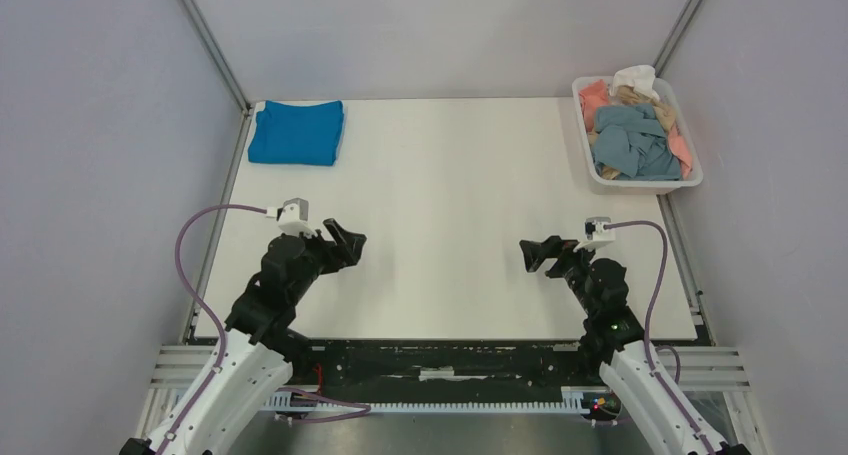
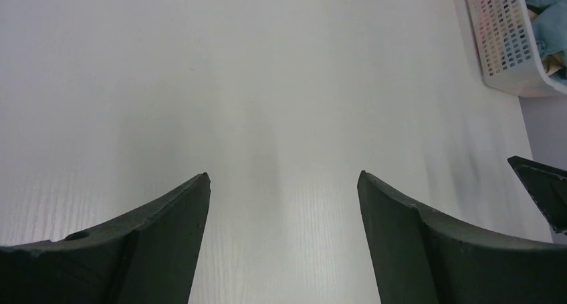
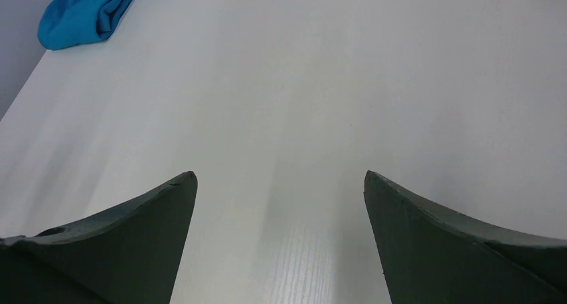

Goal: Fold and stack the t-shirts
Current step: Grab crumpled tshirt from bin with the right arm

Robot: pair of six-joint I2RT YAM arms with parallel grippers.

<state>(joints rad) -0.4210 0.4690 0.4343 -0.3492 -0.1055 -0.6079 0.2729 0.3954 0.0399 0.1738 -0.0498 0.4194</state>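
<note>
1. The white surface [image 1: 450, 205] fills the middle of the top view, with grey walls on 3 sides. Its centre carries nothing.
2. The 2 arms reach in from the near edge. The left arm [image 1: 270, 295] leans toward the centre from the near-left, and the right arm [image 1: 610, 315] leans in from the near-right. They are well apart.
3. A white plastic tub [image 1: 645, 183] sits at the far-right corner of the surface, with a perforated side wall in the left wrist view.
4. The bright blue t-shirt [image 1: 297, 132] lies folded into a neat rectangle at the far-left corner, well apart from both arms and the tub.
5. The grey-blue t-shirt [image 1: 630, 140] is crumpled on top of the heap in the tub, covering most of its near half.
6. Bits of the salmon-pink t-shirt [image 1: 594, 97], tan t-shirt [image 1: 640, 100] and white t-shirt [image 1: 636, 78] show at the tub's far end; the white one pokes above the rim.
7. The left pincer [image 1: 347, 240] hangs above the bare surface with its 2 dark fingers spread wide and nothing between them.
8. The right pincer [image 1: 533, 255] faces it across the gap, likewise spread wide and holding nothing, over bare surface.
</note>
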